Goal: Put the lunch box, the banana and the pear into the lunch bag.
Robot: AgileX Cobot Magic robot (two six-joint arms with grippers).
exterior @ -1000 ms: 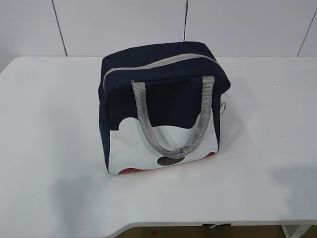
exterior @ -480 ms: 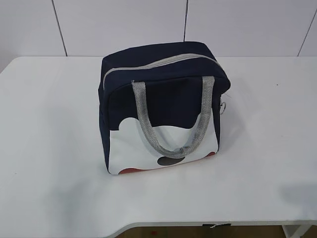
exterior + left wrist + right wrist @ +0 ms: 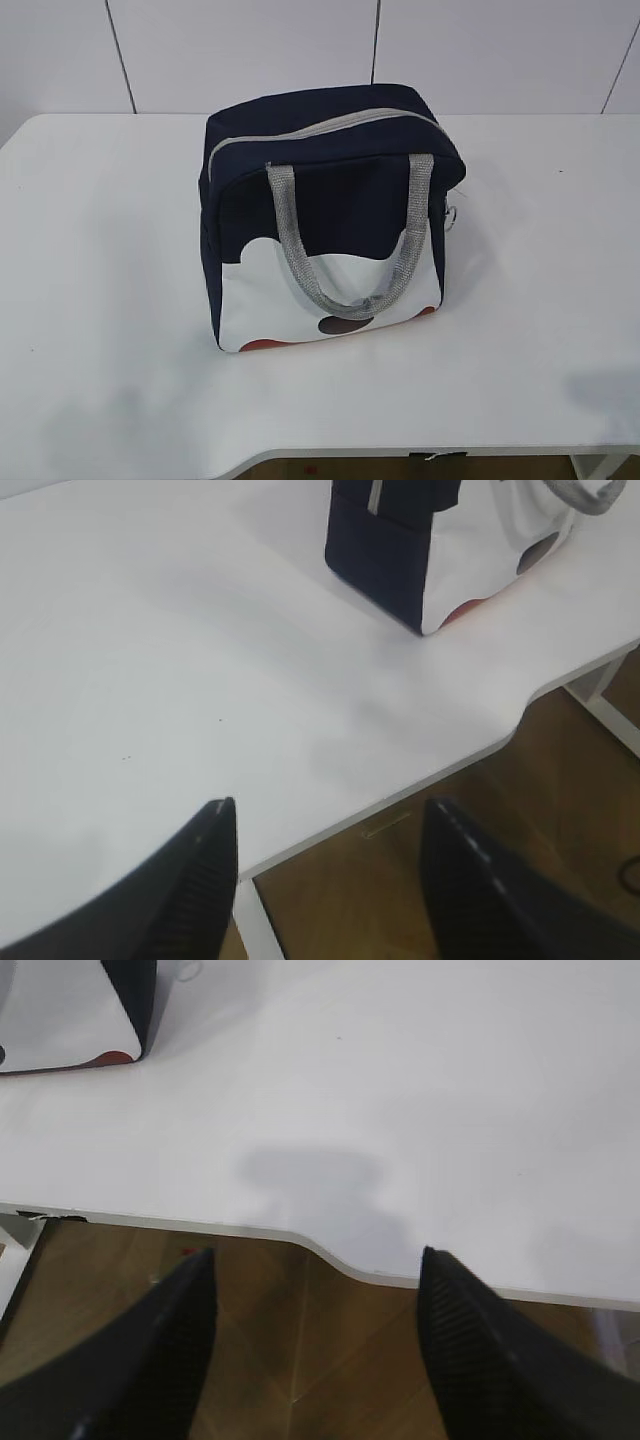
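The navy-blue lunch bag stands upright in the middle of the white table, its grey zipper shut along the top and its grey handles hanging over the white spotted front. Its lower corner shows in the left wrist view and in the right wrist view. My left gripper hangs open over the table's front edge, nothing between its black fingers. My right gripper is open too, above the front edge and the floor. The lunch box, the banana and the pear are out of view. Neither gripper appears in the exterior view.
A small metal ring pull hangs at the bag's right side. The table's front edge has a curved cut-out, with brown wooden floor below. A white table leg stands under the edge near my left gripper.
The bag has not moved. The faint shadows on the table's front part have shrunk toward the edge and faded.
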